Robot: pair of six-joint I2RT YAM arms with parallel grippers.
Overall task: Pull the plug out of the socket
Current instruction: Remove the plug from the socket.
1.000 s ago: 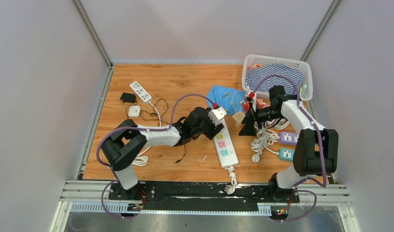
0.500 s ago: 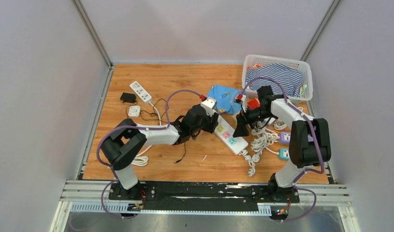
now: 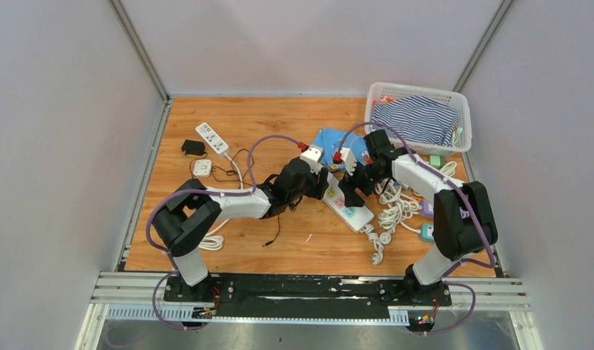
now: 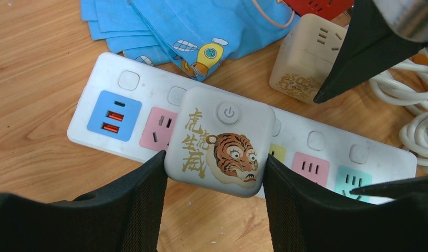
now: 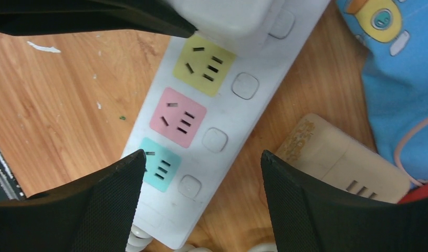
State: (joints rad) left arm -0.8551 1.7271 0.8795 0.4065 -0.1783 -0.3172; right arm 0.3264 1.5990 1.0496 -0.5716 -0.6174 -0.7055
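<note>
The plug (image 4: 217, 142), a white cube with a tiger print and a power button on top, sits in a socket near the middle of the strip (image 4: 316, 142), which lies flat on the wooden table (image 4: 38, 63) beside a blue cloth (image 4: 201, 26) and a beige cube (image 4: 306, 58). The left gripper (image 4: 214, 157) stands about half open with one pad against each side of the plug, so it appears to have hold of it. The right gripper (image 5: 201, 155) hangs wide open over the strip's far end near the teal socket, one finger on each side, with bare wood showing between the strip and one finger; it holds nothing. The plug looks like hard, smooth plastic: light, stiff and rather slippery on its rounded flanks, so the grip is best placed low on the two flat opposite sides, clear of the button. Its pins probably sit tight, while the strip is light and loose and would likely lift with the plug unless it is pinned down. A straight pull along the pins, without rocking, seems safest; a skewed pull could bend the pins or let the pads slide off.
</note>
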